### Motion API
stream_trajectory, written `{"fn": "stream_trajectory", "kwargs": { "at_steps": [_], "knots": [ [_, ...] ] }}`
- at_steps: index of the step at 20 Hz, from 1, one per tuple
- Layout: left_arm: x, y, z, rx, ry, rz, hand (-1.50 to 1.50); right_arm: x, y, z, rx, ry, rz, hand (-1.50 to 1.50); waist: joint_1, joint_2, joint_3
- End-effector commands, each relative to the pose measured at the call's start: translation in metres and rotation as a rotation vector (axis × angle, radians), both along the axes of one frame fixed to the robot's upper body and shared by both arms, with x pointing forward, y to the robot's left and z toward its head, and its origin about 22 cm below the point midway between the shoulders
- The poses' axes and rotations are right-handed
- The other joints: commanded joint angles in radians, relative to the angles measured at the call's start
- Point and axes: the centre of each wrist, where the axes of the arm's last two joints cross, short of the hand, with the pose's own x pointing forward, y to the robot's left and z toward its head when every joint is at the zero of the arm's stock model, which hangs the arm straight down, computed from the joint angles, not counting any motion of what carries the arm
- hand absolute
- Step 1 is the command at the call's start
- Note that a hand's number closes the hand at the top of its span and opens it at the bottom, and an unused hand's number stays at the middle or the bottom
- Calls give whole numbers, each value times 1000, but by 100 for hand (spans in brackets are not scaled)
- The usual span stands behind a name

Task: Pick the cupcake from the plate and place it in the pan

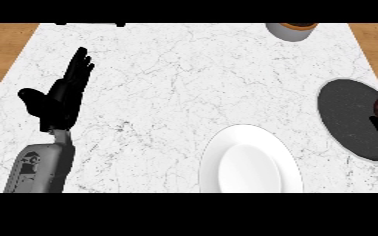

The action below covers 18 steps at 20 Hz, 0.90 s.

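Note:
A white plate (251,162) lies at the counter's front, right of the middle, and its face is bare. At the right edge lies the dark round pan (351,115), cut off by the view's border. A small dark brownish sliver (374,114) shows over the pan at the very edge; I cannot tell what it is. No cupcake is clearly in view. My left hand (63,92) rests at the far left with its fingers straight and pointing up, holding nothing. Of my right hand only a black fingertip shows, at the right edge over the pan.
A grey cup with a brown rim (291,30) stands at the back right. The white marble counter (162,85) spreads between my left hand and the plate. Wooden strips (15,45) flank the counter at both sides.

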Motion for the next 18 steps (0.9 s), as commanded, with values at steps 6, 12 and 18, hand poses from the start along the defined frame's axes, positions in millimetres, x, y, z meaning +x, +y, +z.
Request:
{"fn": "stream_trajectory", "kwargs": {
  "at_steps": [6,12,18],
  "knots": [
    [5,1,4,19,-6,-27,0,58,-24,-47,-6,3,-66,150,16,7,2],
    [5,-5,3,-19,-4,-41,0,66,-23,-71,96,159,-52,-150,32,14,4],
    [9,-18,10,4,-13,-22,0,63,-31,-76,240,402,95,-150,28,15,5]
  ]
}}
